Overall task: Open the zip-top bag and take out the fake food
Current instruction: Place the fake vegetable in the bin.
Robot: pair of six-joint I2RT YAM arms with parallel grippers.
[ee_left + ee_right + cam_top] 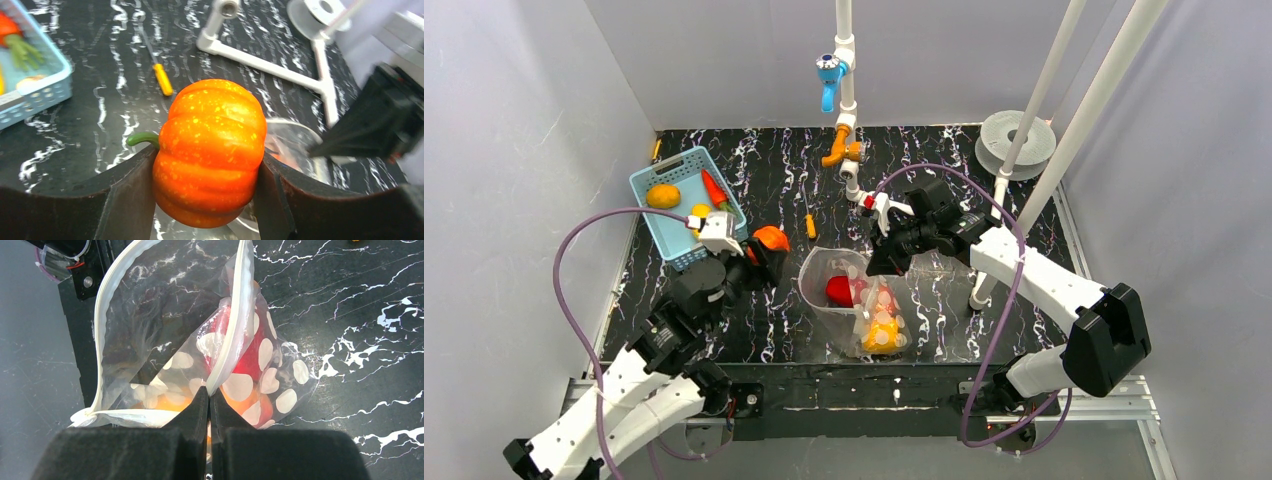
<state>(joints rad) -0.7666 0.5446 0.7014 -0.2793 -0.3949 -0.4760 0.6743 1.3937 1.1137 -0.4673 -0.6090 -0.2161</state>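
The clear polka-dot zip-top bag lies open mid-table, mouth held up, with red and yellow fake food inside. My right gripper is shut on the bag's white zipper rim, pinching it between the pads. My left gripper is shut on an orange fake pumpkin with a green stem, holding it above the table left of the bag. The blue basket holds a round orange piece, a carrot and a yellow piece.
A yellow-handled screwdriver lies behind the bag. A white pipe stand with a blue and an orange valve stands at the back. Two white poles and a grey disc stand at the right.
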